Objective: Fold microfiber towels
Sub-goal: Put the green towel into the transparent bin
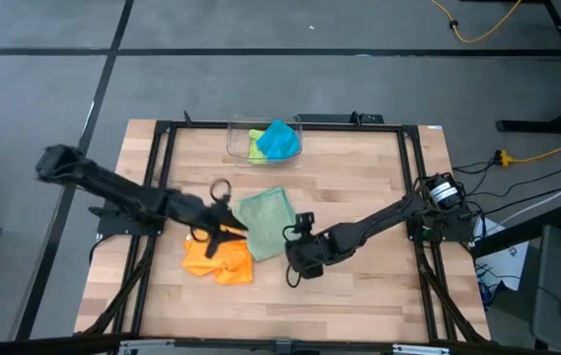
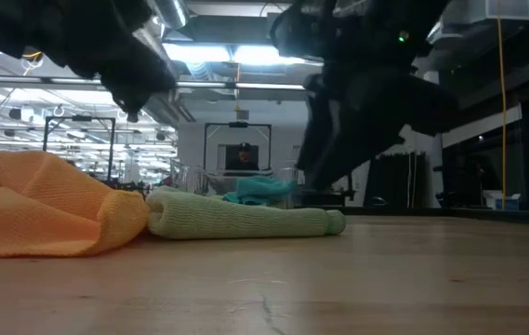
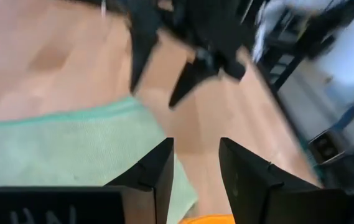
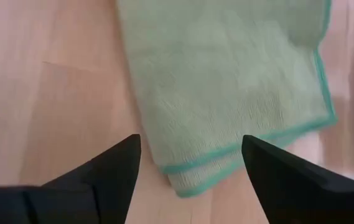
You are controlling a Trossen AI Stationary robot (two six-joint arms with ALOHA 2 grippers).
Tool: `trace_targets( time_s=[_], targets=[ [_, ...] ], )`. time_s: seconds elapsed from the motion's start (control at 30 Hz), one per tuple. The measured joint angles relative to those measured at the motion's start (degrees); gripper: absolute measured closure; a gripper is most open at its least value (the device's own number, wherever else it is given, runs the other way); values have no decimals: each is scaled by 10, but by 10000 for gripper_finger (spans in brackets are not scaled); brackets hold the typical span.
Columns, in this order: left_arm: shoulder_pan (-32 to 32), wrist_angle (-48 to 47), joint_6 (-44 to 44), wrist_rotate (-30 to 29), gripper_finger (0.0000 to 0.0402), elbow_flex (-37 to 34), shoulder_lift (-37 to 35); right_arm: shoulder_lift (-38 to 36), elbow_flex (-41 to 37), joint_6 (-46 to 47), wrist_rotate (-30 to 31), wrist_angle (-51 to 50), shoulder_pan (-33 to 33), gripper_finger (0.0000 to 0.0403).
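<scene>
The sage towel (image 1: 264, 222) lies folded near the middle of the wooden surface (image 1: 359, 158), its teal-stitched edges doubled along one side in the right wrist view. Touching it on the left arm's side is the orange towel (image 1: 219, 260), crumpled in a loose heap closer to the front edge. The left claw (image 1: 223, 232) is raised well above the place where these two towels meet; its fingers (image 3: 155, 171) stand a little apart with nothing between them, sage cloth under one and a sliver of orange showing by the other. The right claw (image 1: 295, 258) sits just beside the sage towel's near corner on the right arm's side, spread wide and empty, with its fingers (image 4: 108, 167) straddling the folded corner from above in its own wrist view; whether they touch the cloth cannot be told. From the left wrist view the right claw shows farther off, dark and blurred, pointing down at the sage towel's corner. At the far edge of the surface a clear bin (image 1: 238, 148) holds the teal towel (image 1: 279, 139), bunched on top of the lime towel (image 1: 256, 145), well apart from both claws. In the low view the orange towel (image 2: 41, 209) bulks at one side against the flat roll of the sage towel (image 2: 236, 221), with the teal one (image 2: 262, 191) visible behind them.
</scene>
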Motion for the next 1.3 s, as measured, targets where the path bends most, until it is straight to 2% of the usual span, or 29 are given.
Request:
trace_targets(
  time_s=[0.1,0.27,0.37,0.53,0.93,1.3],
  targets=[
    [-37,-1,8,-40,282,39,95,0,-2,21,-2,-18,0,121],
    [-74,-1,42,-48,282,122,234,0,-6,22,-11,-17,1,121],
    [-81,-13,45,-59,282,163,290,0,-6,22,-11,-10,0,121],
    [-82,-88,45,-74,282,209,351,0,-6,22,-11,-4,0,121],
    [-84,-109,90,-104,279,239,363,0,-6,22,-11,2,0,121],
    [-82,-160,85,-140,203,240,363,0,-6,22,-13,4,0,121]
  ],
)
